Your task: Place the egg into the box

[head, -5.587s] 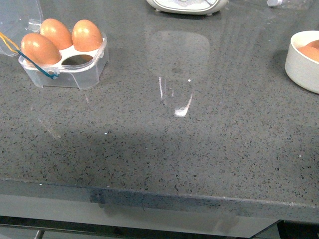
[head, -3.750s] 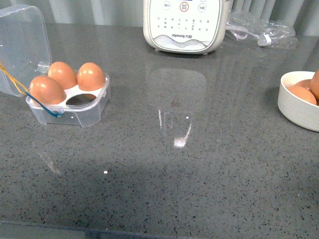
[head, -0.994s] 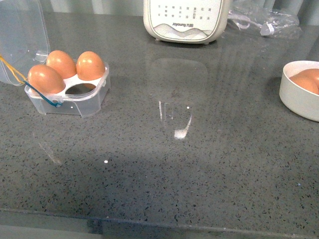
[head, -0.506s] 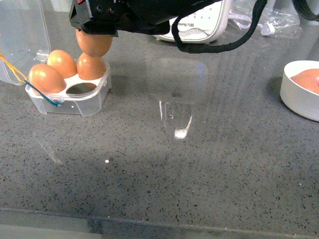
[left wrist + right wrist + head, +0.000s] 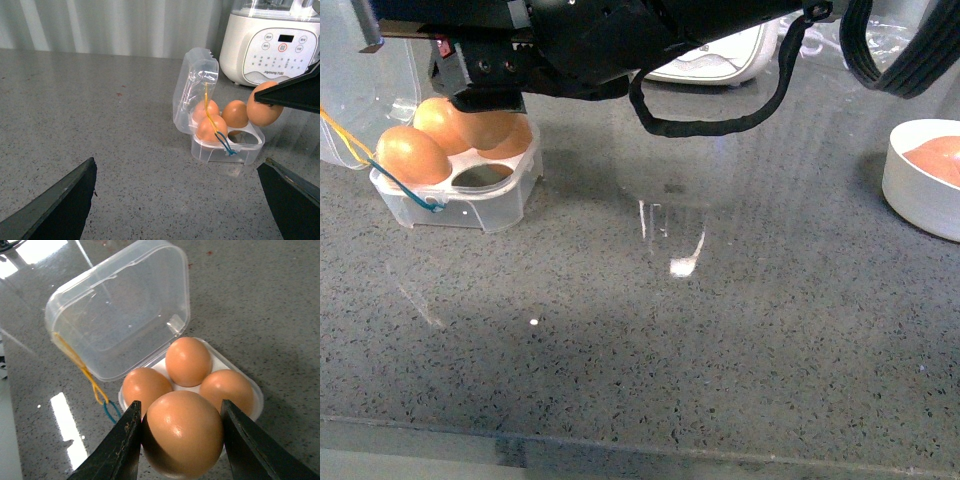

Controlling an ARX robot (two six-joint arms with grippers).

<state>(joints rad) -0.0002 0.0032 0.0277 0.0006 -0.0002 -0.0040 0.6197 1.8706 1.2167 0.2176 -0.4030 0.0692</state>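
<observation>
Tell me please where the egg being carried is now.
At the far left of the front view, the egg, gripped by the right pincer, hangs just above the box, close to the three eggs in it.

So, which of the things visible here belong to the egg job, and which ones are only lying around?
Part of the job:
egg, held in the right end effector
box, lid open, with three eggs already inside

Only lying about:
white bowl with spare eggs
white appliance at the back
</observation>
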